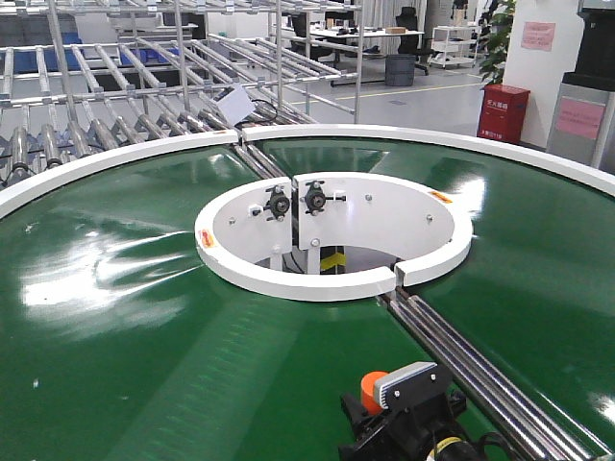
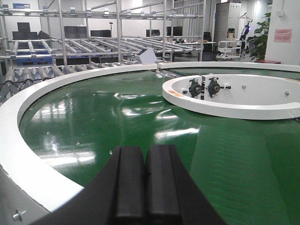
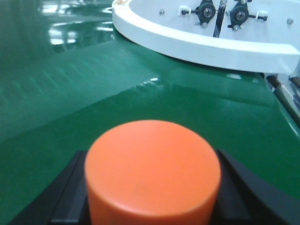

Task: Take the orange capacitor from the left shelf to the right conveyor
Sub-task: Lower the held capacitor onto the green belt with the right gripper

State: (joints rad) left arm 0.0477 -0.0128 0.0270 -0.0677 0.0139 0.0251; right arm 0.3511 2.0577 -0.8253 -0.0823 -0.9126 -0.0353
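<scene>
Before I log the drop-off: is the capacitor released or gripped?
Gripped: the orange capacitor sits between the right gripper fingers above the green belt.

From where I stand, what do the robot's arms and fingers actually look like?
The left gripper has two chunky matte black fingers with squared tips. The right gripper is black too, topped by a light grey ridged block, with a yellow-marked cable near its base.

— Any writing legible at the green conveyor?
— None that can be read. A red cabinet carries white characters and pink notices hang on the wall, all too small to make out. Small orange stickers on the white central ring are blurred.
</scene>
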